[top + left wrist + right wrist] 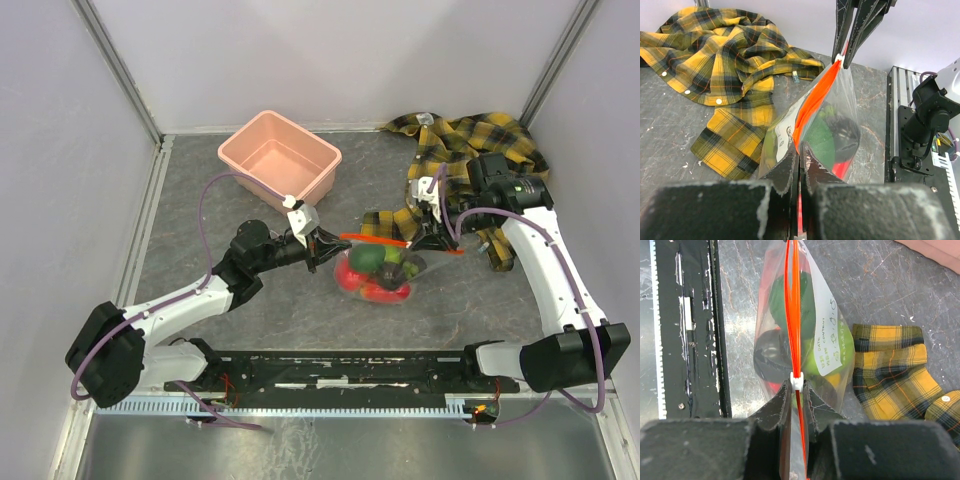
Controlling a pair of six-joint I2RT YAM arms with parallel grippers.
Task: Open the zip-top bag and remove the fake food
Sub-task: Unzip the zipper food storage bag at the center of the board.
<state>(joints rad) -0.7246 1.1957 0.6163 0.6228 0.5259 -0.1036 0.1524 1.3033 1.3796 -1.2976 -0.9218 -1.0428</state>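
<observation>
The zip-top bag (385, 272) hangs just above the table centre, stretched between both grippers by its orange-red zip strip (395, 243). Inside lies the fake food: a dark green fruit (367, 259), a red one (378, 291), and a light green one (832, 360) behind the bag's label. My left gripper (328, 246) is shut on the strip's left end, seen close up in the left wrist view (800, 152). The right gripper (432, 243) is shut partway along the strip, with the white slider (797, 381) at its fingertips. The strip looks open between the left gripper and the slider.
A pink tub (281, 157) stands at the back, left of centre. A yellow-and-black plaid shirt (470, 150) lies crumpled at the back right, partly under the right arm, with one sleeve (890, 370) beside the bag. A black rail (350, 370) runs along the near edge.
</observation>
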